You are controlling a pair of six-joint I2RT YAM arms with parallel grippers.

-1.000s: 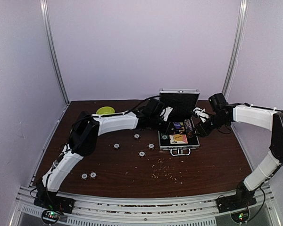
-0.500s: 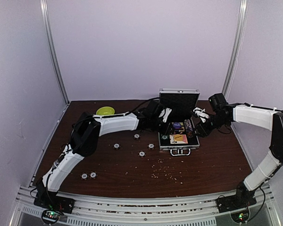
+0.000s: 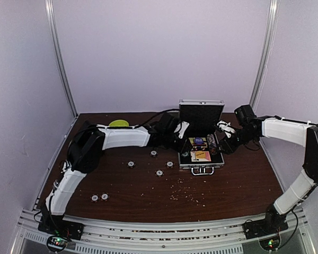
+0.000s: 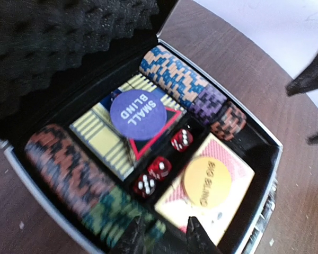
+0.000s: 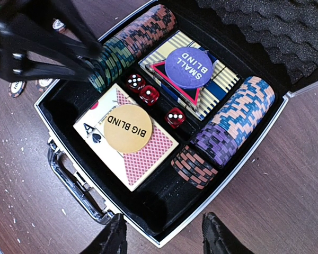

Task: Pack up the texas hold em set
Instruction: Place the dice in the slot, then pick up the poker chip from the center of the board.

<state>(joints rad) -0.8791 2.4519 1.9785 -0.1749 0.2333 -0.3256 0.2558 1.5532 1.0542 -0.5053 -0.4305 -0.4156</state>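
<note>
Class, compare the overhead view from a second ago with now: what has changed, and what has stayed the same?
The left arm's elbow swung left and its forearm levelled, drawing the left gripper slightly left over the open silver aluminium briefcase. Nothing was taken hold of or let go. The right gripper, the briefcase and the loose round poker chips on the brown table stayed put.
</note>
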